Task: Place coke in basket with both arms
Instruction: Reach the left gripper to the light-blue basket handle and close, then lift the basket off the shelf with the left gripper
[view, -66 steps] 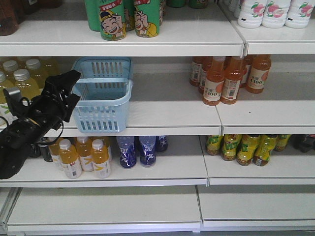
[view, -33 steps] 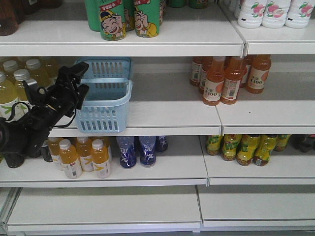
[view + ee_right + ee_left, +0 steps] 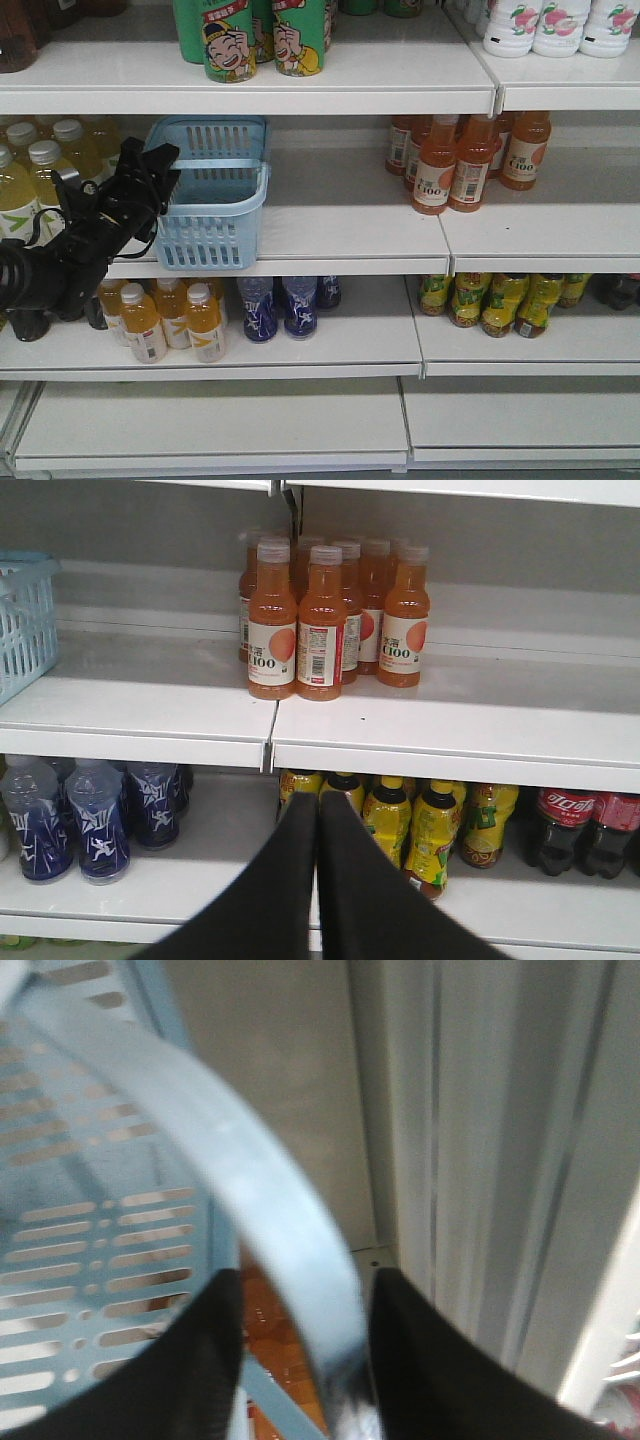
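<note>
A shop: white shelves (image 3: 350, 232) stocked with bottled drinks (image 3: 468, 165).

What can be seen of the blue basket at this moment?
The basket is light blue plastic, rectangular, with slotted walls. It stands upright on the middle shelf, and nothing shows inside it. Its flat handle runs between the fingers of the left gripper, with a gap visible on one side, so it is not clearly clamped.
</note>
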Available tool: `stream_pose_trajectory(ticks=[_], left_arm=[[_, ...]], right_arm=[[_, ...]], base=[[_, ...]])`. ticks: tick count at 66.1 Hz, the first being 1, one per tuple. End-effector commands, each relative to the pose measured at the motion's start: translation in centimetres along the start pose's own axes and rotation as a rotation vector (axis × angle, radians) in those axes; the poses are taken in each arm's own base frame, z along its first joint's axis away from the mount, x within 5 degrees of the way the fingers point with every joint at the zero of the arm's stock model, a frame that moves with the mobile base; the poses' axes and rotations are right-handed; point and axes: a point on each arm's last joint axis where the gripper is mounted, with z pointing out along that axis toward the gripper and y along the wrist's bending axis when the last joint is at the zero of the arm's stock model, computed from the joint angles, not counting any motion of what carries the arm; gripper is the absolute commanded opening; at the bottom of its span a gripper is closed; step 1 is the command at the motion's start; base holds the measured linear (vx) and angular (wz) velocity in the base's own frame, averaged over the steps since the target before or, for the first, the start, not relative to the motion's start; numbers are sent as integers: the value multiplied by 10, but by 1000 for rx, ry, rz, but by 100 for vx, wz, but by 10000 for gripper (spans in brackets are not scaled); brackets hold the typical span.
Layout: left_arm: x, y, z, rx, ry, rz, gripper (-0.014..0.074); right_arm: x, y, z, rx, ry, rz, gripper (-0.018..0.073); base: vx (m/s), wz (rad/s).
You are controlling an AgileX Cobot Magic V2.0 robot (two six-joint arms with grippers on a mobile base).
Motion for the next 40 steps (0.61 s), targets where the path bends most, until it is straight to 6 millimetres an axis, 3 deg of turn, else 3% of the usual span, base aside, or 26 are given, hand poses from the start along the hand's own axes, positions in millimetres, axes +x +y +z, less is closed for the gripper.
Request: stream_pose_trajectory(ticks=[1, 6, 16, 27, 40], left_arm=[[-2, -32, 2, 127, 6, 26, 83], [3, -36, 2, 164, 57, 55, -9], [19, -45, -3, 285, 233, 85, -8], [41, -53, -15, 362, 514, 7, -8], [66, -49, -33, 215, 885, -18, -8]], right_arm=[[-4, 0, -1, 3, -84, -18, -5], [-4, 0, -1, 3, -84, -18, -5], [-4, 0, -1, 3, -84, -18, -5], [-4, 0, -1, 3, -84, -18, -5], [-4, 0, -1, 3, -84, -18, -5]], base=[[0, 0], [0, 0], [0, 0], [0, 0], [0, 0]])
